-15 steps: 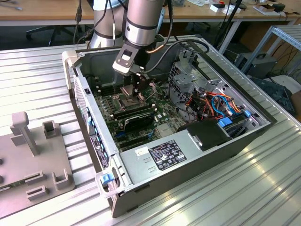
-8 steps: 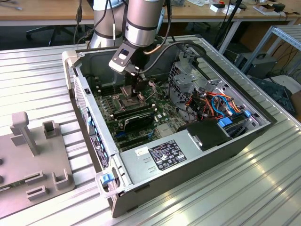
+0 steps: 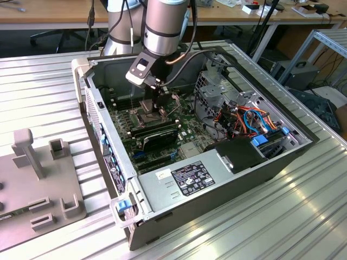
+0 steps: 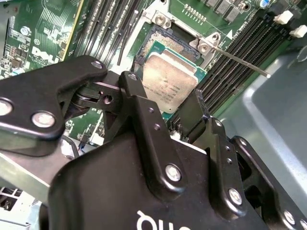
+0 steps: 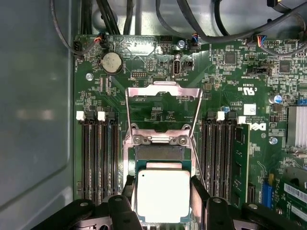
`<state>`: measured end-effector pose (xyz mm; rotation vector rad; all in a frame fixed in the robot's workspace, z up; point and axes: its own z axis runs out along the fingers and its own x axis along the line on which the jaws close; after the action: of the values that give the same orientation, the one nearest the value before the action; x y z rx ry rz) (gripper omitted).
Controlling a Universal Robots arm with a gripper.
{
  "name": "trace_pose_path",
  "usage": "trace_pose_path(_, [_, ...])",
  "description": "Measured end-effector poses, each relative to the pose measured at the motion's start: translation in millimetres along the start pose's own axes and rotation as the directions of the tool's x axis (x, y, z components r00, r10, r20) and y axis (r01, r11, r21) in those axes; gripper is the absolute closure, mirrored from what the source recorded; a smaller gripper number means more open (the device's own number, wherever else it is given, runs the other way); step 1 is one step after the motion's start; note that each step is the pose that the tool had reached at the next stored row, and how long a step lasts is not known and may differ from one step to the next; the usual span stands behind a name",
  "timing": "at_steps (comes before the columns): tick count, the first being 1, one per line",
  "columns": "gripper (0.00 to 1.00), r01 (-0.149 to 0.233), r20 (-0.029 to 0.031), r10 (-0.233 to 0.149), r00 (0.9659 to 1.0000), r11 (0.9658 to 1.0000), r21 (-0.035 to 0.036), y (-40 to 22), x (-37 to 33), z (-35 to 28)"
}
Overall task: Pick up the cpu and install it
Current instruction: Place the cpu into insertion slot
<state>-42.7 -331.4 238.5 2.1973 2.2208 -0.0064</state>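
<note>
In the exterior view, one arm (image 3: 162, 21) reaches down into one open computer case (image 3: 162, 222) lying on the ribbed metal worktop (image 3: 260, 216). Its tool (image 3: 157, 103) hangs low over the motherboard.

In the second wrist view, the two fingers (image 4: 139, 103) stand partly closed against opposite edges of the one cpu (image 4: 168, 81). They appear to grip it just above the one socket (image 4: 148, 45), whose dark bed shows beyond it. One thin lever (image 4: 240, 60) juts out close to the far finger.

In the first wrist view, the one load plate (image 5: 163, 91) is swung up, clear of the socket. Two banks of memory slots (image 5: 100, 158) flank the socket, and one coin cell (image 5: 112, 62) sits further up the board.

The likeliest trouble is the chip settling skewed or off-centre, which could bend the socket contacts. A finger catching the lever could also knock it askew.
</note>
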Motion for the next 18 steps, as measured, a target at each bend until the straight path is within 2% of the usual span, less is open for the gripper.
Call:
trace_pose_path(6, [0.45, 0.003, 0.0009, -0.003, 1.0, 1.0, -0.0003, -0.2, 0.1, 8.0])
trace_pose_path(13, [0.45, 0.003, 0.0009, -0.003, 1.0, 1.0, -0.0005, 0.0, 0.2, 13.0])
trace_pose_path(18, [0.45, 0.003, 0.0009, -0.003, 1.0, 1.0, -0.0004, 0.1, 0.3, 20.7])
